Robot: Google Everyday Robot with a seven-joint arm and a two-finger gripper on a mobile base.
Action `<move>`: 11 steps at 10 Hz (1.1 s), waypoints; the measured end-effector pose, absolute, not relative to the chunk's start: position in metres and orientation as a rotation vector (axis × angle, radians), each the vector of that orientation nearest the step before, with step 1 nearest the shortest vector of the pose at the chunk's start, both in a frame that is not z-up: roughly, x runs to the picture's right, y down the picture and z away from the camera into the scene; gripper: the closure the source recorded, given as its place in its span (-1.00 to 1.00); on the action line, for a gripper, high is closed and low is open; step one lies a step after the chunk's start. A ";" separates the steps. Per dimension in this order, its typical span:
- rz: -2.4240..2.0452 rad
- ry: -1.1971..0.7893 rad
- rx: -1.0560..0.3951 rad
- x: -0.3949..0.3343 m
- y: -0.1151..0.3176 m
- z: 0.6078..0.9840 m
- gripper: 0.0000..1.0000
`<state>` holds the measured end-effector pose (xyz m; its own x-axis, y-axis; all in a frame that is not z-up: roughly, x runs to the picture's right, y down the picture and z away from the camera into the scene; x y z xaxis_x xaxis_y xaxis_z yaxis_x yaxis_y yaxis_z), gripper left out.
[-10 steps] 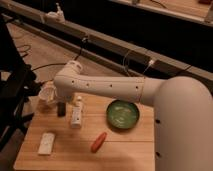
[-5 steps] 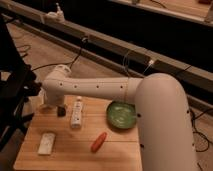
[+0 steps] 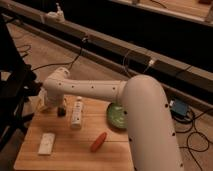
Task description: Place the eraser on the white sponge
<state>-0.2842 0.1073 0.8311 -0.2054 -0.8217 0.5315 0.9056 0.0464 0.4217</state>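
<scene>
Eraser (image 3: 61,112), a small black block, stands at the far left of the wooden table (image 3: 75,156), apart from everything in front of it. The white arm (image 3: 97,90) reaches from the right to that far left corner, where the gripper (image 3: 44,103) sits just left of the eraser; it is spread open. A green plate (image 3: 115,116) lies partly under the arm, a white bottle (image 3: 77,112) lies just right of the eraser, the white sponge (image 3: 47,143) lies flat near the front left edge, and a red-orange object (image 3: 98,141) lies towards the front.
</scene>
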 end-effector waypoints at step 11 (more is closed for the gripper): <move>-1.557 -0.838 -0.241 -0.261 0.126 0.888 -0.60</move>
